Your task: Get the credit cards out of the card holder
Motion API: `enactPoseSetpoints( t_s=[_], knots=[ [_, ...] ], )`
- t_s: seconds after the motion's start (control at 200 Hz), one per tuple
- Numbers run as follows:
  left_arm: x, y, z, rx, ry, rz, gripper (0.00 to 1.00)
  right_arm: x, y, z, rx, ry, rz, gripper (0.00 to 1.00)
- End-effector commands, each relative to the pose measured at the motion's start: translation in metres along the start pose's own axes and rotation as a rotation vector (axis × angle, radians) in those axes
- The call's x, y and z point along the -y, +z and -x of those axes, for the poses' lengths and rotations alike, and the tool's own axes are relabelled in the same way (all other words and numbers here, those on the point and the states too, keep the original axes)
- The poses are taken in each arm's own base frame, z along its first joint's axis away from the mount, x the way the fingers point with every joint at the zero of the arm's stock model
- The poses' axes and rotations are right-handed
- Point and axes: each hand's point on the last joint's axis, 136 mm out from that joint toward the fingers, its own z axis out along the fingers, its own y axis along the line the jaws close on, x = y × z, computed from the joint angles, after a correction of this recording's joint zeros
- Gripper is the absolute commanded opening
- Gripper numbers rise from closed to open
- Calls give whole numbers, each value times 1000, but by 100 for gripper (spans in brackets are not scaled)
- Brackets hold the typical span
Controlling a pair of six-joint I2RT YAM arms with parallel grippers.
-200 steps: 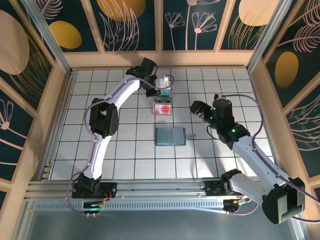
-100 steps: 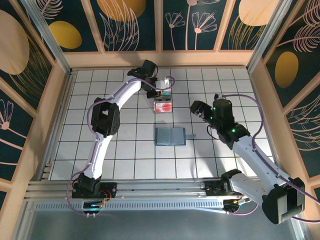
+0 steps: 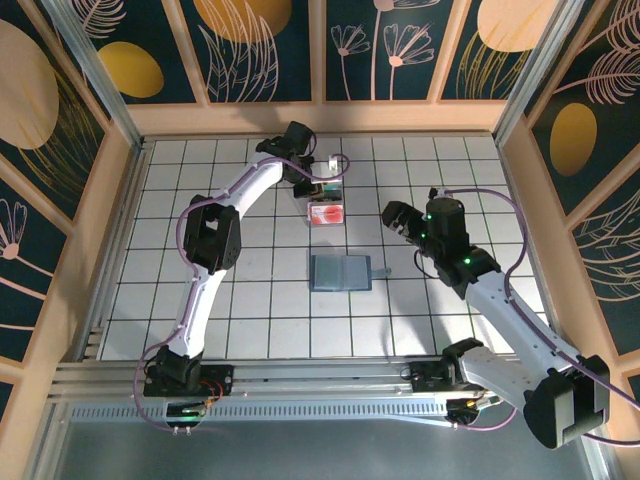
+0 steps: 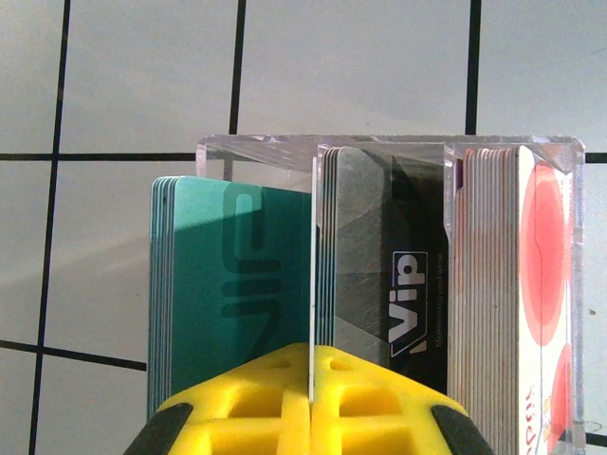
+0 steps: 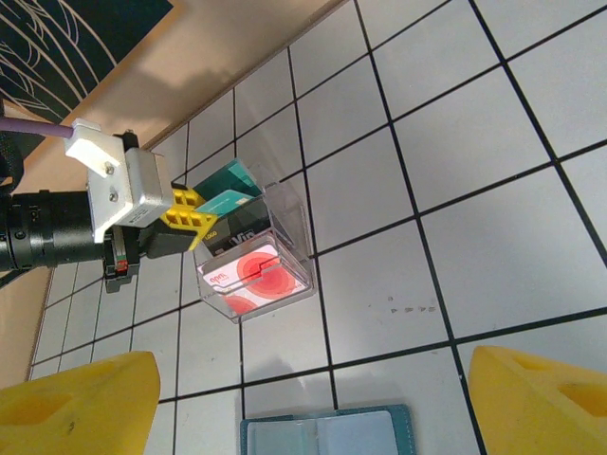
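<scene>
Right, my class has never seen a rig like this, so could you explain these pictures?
These are two robot arms bolted to a tiled table. One picture looks down from above; the other two come from a camera on each wrist. The left arm has its jaws shut, seemingly pinching a teal card at a clear box holding stacks of cards. The right arm has its jaws open, holding nothing. A blue wallet lies open on the table, nearer the arm bases.
</scene>
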Motion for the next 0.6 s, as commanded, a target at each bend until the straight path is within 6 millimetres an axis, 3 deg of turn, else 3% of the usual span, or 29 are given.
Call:
enactPoseSetpoints(
  t_s=[0.0, 0.235, 0.38, 0.596],
  knots=[
    [8, 3, -16, -61, -59, -39, 0, -7, -4, 10, 26, -3, 21, 85],
    [10, -6, -18, -84, -84, -31, 0, -7, -7, 10, 35, 1, 30, 85],
    [9, -12, -14, -74, -87, -25, 15, -8, -9, 11, 41, -3, 35, 86],
    [3, -27, -1, -54, -106, -15, 23, -9, -10, 12, 44, -6, 37, 86]
  ],
)
